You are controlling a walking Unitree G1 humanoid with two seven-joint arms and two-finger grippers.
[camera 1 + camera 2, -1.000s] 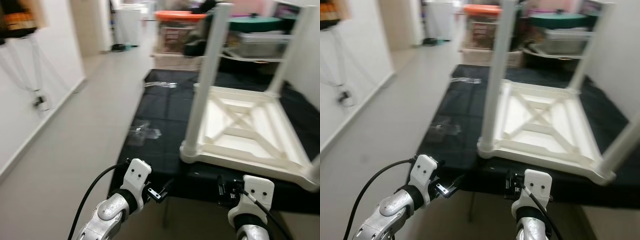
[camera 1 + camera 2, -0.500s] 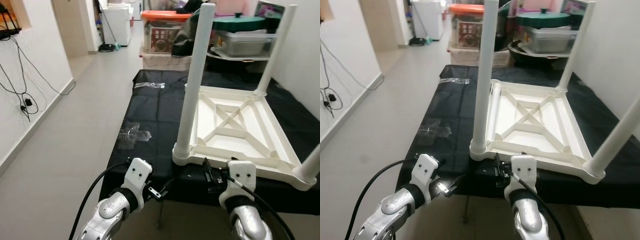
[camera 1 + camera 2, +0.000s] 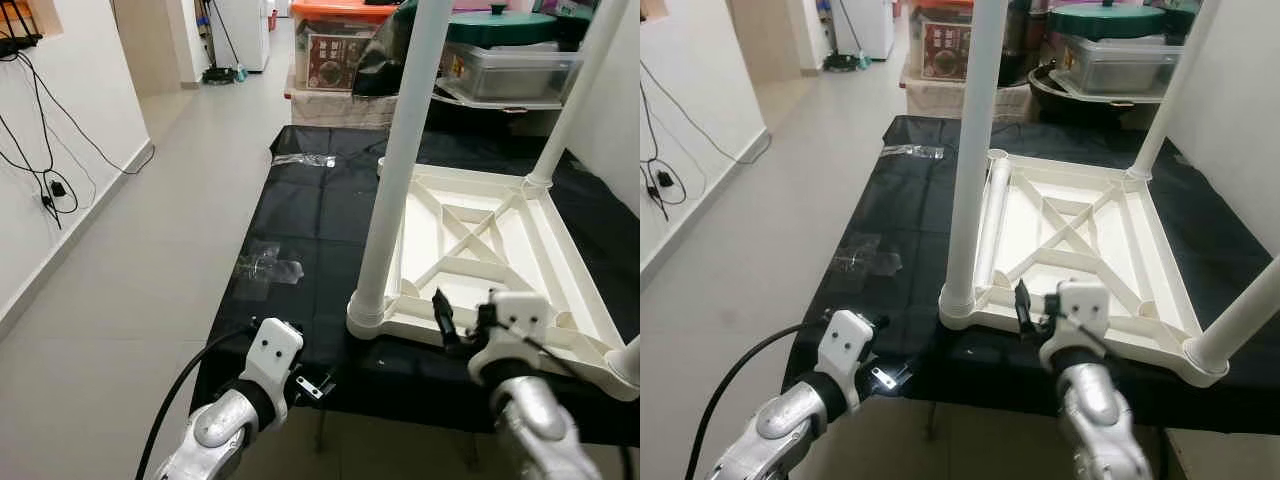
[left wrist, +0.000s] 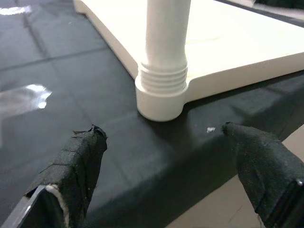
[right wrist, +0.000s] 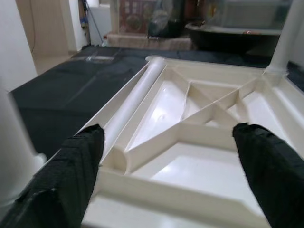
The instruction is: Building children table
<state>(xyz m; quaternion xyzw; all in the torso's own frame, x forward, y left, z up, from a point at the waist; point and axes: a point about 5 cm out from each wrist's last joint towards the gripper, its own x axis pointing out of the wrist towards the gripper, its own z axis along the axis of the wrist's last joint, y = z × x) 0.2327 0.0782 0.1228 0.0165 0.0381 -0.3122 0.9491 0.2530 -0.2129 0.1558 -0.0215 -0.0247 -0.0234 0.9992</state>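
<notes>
A white children's table [image 3: 470, 240] lies upside down on a black-covered bench [image 3: 320, 220]. One screwed-in leg [image 3: 400, 170] stands at its near left corner, and two more stand on the right. A loose leg [image 3: 990, 220] lies inside the underside along the left rim, also seen in the right wrist view as a loose leg [image 5: 133, 99]. My left gripper [image 3: 315, 385] is open, low at the bench's front edge, facing the near left leg base [image 4: 161, 95]. My right gripper [image 3: 1020, 305] is open just above the table's near rim, facing the underside ribs [image 5: 209, 114].
Clear plastic bags [image 3: 268, 270] lie on the black cloth left of the table, with another bag [image 3: 305, 160] farther back. Storage boxes [image 3: 345, 45] and a lidded bin [image 3: 510, 70] stand behind. A tiled corridor [image 3: 150, 230] runs along the left, with cables [image 3: 40, 150] on the wall.
My right arm has risen and moved forward from below the bench edge to over the table's near rim. The left gripper has barely moved. The camera has shifted.
</notes>
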